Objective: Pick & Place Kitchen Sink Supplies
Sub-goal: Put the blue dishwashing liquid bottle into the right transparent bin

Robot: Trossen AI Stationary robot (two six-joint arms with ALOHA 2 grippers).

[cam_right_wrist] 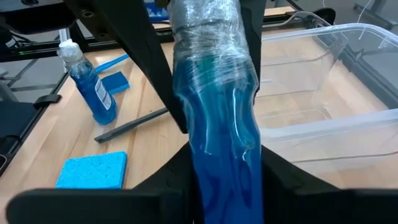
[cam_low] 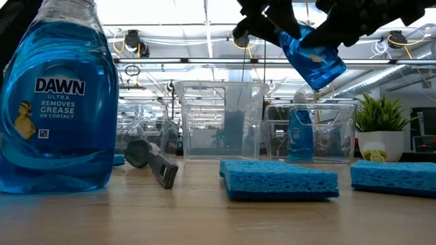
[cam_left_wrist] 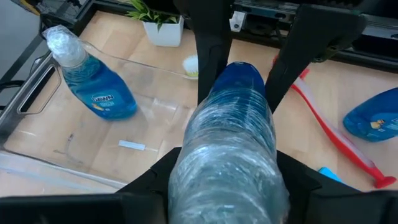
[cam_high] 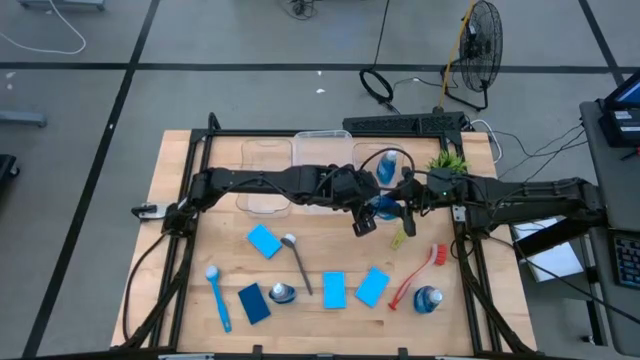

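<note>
Both grippers meet over the back middle of the table (cam_high: pixel 180 300), just in front of the clear bins, and one blue bottle (cam_low: pixel 312 58) hangs in the air between them. The left gripper (cam_left_wrist: pixel 227 177) is clamped on its wrapped cap end, and the right gripper (cam_right_wrist: pixel 217 134) is clamped around its blue body (each wrist view shows the bottle squeezed between that arm's own dark fingers, with the other arm's fingers farther along it).

In the low view the bottle tilts, base down and toward the right-hand bin (cam_low: pixel 320 133), which already has one bottle (cam_low: pixel 300 136) standing in it. The bottle's long axis runs roughly from one gripper to the other, so this looks like a handover, with the right arm nearer that bin.

I judge that one grip must let go before the bottle can travel. Still out toward the front edge are the sponges (cam_high: pixel 265 240), brushes (cam_high: pixel 217 296) and two more bottles (cam_high: pixel 428 298).
</note>
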